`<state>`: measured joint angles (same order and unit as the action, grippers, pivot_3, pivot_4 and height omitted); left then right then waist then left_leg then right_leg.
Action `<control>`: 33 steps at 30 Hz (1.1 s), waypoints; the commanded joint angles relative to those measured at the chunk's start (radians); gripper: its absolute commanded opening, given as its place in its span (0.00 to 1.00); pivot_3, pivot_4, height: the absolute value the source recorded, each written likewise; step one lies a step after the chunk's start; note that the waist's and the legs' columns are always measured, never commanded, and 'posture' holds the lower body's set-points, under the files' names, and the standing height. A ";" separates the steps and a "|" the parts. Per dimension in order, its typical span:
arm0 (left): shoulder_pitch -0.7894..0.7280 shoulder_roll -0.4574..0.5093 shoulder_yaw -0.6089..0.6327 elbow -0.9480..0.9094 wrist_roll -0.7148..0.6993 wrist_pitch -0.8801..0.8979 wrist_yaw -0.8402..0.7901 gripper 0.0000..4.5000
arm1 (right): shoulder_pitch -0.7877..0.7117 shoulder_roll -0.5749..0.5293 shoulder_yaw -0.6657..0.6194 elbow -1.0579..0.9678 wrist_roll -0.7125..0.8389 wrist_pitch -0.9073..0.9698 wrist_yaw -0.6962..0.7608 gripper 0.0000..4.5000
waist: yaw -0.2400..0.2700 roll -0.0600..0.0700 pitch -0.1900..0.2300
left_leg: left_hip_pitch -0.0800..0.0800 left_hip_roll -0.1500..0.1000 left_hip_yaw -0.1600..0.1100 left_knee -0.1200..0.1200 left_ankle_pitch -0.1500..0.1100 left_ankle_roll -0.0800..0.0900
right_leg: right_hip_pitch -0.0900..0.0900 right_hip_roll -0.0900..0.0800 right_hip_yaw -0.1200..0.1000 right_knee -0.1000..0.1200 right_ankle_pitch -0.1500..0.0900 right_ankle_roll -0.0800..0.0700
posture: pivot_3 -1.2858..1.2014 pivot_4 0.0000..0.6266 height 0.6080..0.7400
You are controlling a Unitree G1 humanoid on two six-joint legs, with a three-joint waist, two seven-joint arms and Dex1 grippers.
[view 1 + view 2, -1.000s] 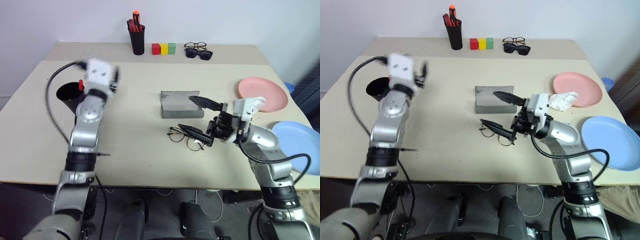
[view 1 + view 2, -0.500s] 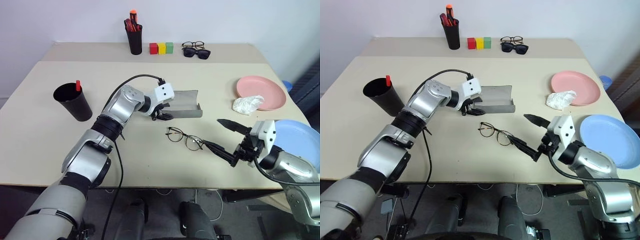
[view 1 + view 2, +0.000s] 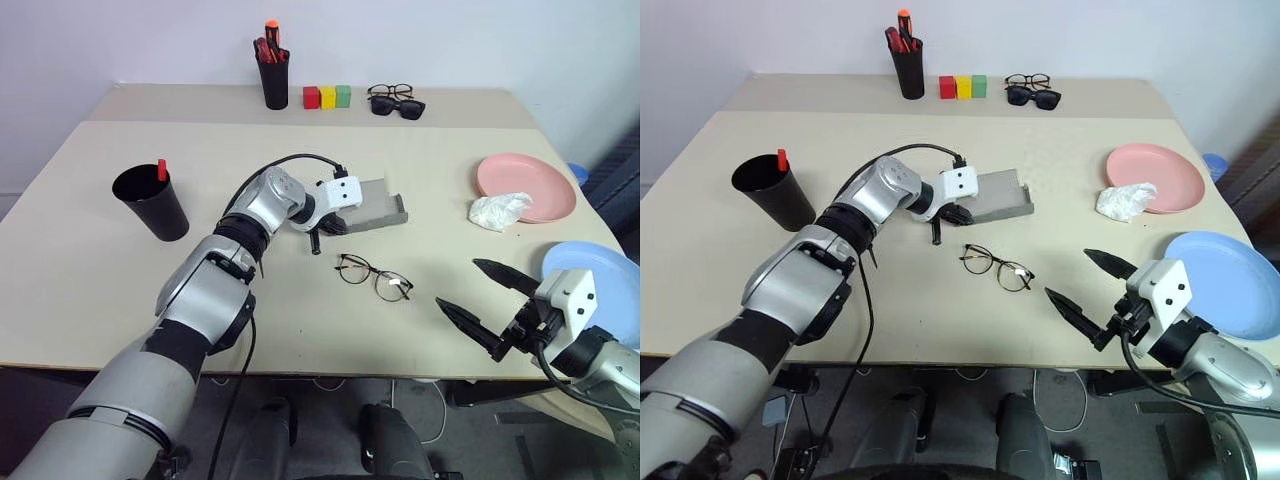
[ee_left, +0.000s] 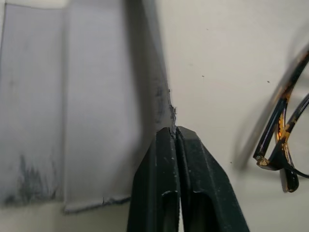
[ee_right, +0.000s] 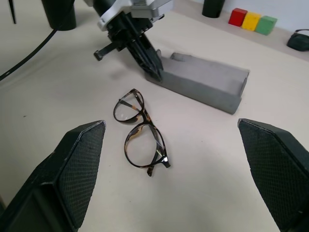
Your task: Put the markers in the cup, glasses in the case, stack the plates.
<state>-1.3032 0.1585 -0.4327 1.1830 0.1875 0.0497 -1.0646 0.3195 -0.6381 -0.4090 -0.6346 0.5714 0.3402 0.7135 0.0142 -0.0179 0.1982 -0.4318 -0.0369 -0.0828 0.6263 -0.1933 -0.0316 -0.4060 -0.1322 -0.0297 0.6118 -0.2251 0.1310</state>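
**Markers partly in, glasses and plates still out**

Far left, the cup (image 3: 150,201) stood upright on the table (image 3: 80,260), well apart from everything else. A red cap (image 3: 161,171) poked above its rim, so one marker looked to be in. The second marker could not be made out; it may have sat inside, hidden. Judged: marker step at least half done.

Centre, the left gripper (image 3: 319,236) had its fingers clenched together, the edge of the case's near wall between them. The tips pressed at the near left corner of the case (image 3: 372,206). The left wrist view had the tips shut on the case's edge. The case lay open, lid tipped back, interior empty as far as could be seen.

Just in front of the case, near but not touching, the glasses (image 3: 374,278) lay flat on the table with arms folded. Not yet in the case; that step stood undone, and the left gripper seemed to be steadying or nudging the case ahead of it.

Right of the glasses, the right gripper (image 3: 487,309) hung at the table's near edge, fingers spread wide, holding nothing, apart from the glasses.

Far right, the pink plate (image 3: 527,187) sat with a crumpled white tissue (image 3: 499,211) on its near rim. The blue plate (image 3: 603,283) lay nearer, separate. Not stacked; the tissue might get in the way.
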 commanded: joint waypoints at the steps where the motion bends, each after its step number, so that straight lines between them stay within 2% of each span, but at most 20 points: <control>1: -0.036 -0.005 0.030 0.000 0.009 -0.027 -0.015 0.00 | 0.005 0.006 -0.012 -0.047 0.004 -0.015 -0.013 1.00 | 0.000 0.000 0.000 | 0.000 0.000 0.000 0.001 0.000 0.001 | 0.000 0.000 0.000 0.000 0.000 0.000 | 0.52 0.24 1.00; 6: -0.016 0.030 0.045 -0.047 0.005 -0.046 -0.080 0.00 | -0.023 0.000 0.015 -0.022 0.008 -0.012 -0.006 1.00 | -0.001 0.000 0.000 | -0.002 0.000 0.000 0.003 -0.001 0.001 | 0.000 0.000 0.000 0.000 0.000 0.001 | 0.52 0.24 1.00; 11: 0.046 0.110 0.047 -0.167 -0.001 -0.024 -0.163 0.00 | -0.058 0.002 0.050 0.018 -0.009 -0.036 0.013 1.00 | -0.003 0.001 0.000 | -0.002 0.000 0.000 0.002 -0.001 0.001 | -0.001 0.000 0.000 0.001 0.000 0.000 | 0.52 0.24 1.00; 16: 0.148 0.206 0.051 -0.382 -0.009 0.076 -0.212 0.00 | -0.083 0.004 0.072 0.063 -0.025 -0.066 0.039 1.00 | -0.002 0.001 0.000 | -0.002 0.000 -0.001 0.003 -0.001 0.001 | -0.001 0.000 0.000 0.001 0.003 0.000 | 0.52 0.24 1.00; 20: 0.290 0.309 0.060 -0.690 -0.037 0.212 -0.270 0.00 | -0.106 0.002 0.090 0.097 -0.036 -0.087 0.058 1.00 | -0.003 0.001 0.000 | -0.003 0.000 -0.001 0.003 -0.001 0.001 | -0.001 0.000 0.000 0.001 0.003 -0.003 | 0.52 0.24 1.00; 24: 0.381 0.380 0.055 -0.862 -0.038 0.271 -0.277 0.00 | -0.127 -0.002 0.099 0.121 -0.038 -0.095 0.077 1.00 | -0.002 0.001 0.000 | -0.003 0.000 -0.001 0.003 -0.001 0.001 | -0.002 0.000 0.000 0.002 0.003 -0.005 | 0.52 0.24 1.00; 33: 0.436 0.372 0.029 -1.041 -0.064 0.376 -0.282 0.00 | -0.184 -0.004 0.125 0.161 -0.051 -0.102 0.091 1.00 | -0.001 0.001 0.000 | -0.002 0.000 -0.001 0.003 -0.001 0.001 | -0.001 0.000 0.000 0.002 0.002 -0.005 | 0.52 0.24 1.00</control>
<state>-0.8654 0.5347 -0.4086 0.2024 0.1448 0.4117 -1.3413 0.1410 -0.6369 -0.2787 -0.4636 0.5161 0.2554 0.8000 0.0130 -0.0165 0.1980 -0.4343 -0.0372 -0.0841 0.6297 -0.1940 -0.0303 -0.4072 -0.1319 -0.0295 0.6136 -0.2226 0.1262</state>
